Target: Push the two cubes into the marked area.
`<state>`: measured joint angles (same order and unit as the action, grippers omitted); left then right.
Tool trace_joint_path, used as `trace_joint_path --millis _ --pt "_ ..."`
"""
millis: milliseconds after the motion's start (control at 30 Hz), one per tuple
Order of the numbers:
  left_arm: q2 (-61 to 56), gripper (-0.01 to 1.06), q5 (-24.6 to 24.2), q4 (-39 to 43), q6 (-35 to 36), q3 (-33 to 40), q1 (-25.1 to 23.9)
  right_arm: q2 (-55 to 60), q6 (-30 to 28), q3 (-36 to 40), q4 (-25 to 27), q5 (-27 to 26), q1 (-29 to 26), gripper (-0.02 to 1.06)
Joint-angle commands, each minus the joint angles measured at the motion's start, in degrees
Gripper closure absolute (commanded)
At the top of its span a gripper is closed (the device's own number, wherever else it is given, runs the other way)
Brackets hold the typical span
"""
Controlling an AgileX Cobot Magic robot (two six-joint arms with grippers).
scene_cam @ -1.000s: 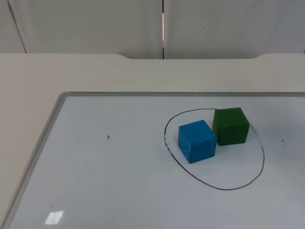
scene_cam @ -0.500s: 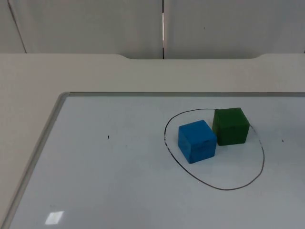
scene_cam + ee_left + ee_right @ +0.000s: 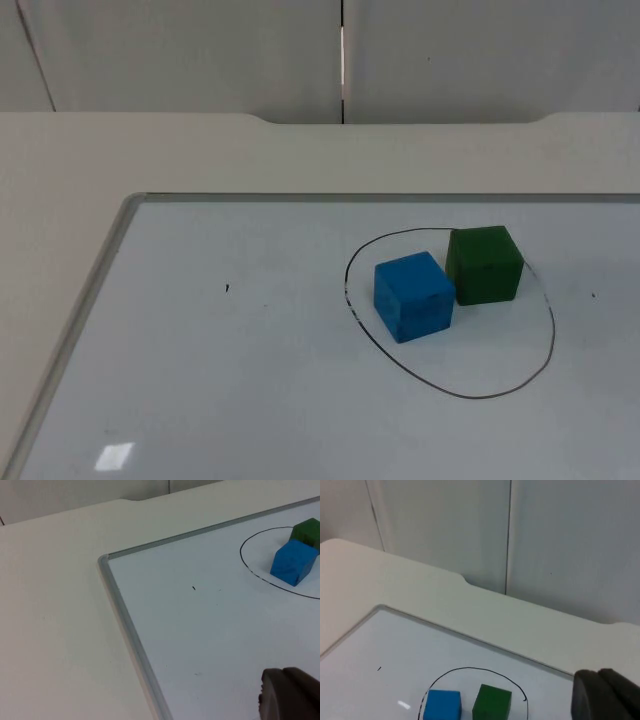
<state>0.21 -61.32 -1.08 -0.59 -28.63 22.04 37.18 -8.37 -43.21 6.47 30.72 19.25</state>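
Blue cube [image 3: 413,296], green cube [image 3: 485,264] touching inside black-drawn oval [image 3: 545,360].

Blue cube [image 3: 413,296] and green cube [image 3: 485,264] touching, side by side, both inside the black drawn oval [image 3: 553,335]; green one at the oval's far edge; all on a whiteboard [image 3: 200,380] with a grey frame, lying on the white table [image 3: 150,155]; grey partition wall [image 3: 200,50] behind.
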Motion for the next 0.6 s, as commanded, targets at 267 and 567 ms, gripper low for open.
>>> trace_joint_path --millis 267,567 --pt "-0.2 1.05 -0.2 0.2 0.0 0.3 -0.1 -10.8 -0.1 7.4 -0.3 3.6 -0.3 1.05" --pt "-0.2 1.05 -0.2 0.2 0.0 0.3 -0.1 -22.1 0.4 11.1 -0.2 14.1 -0.3 1.05"
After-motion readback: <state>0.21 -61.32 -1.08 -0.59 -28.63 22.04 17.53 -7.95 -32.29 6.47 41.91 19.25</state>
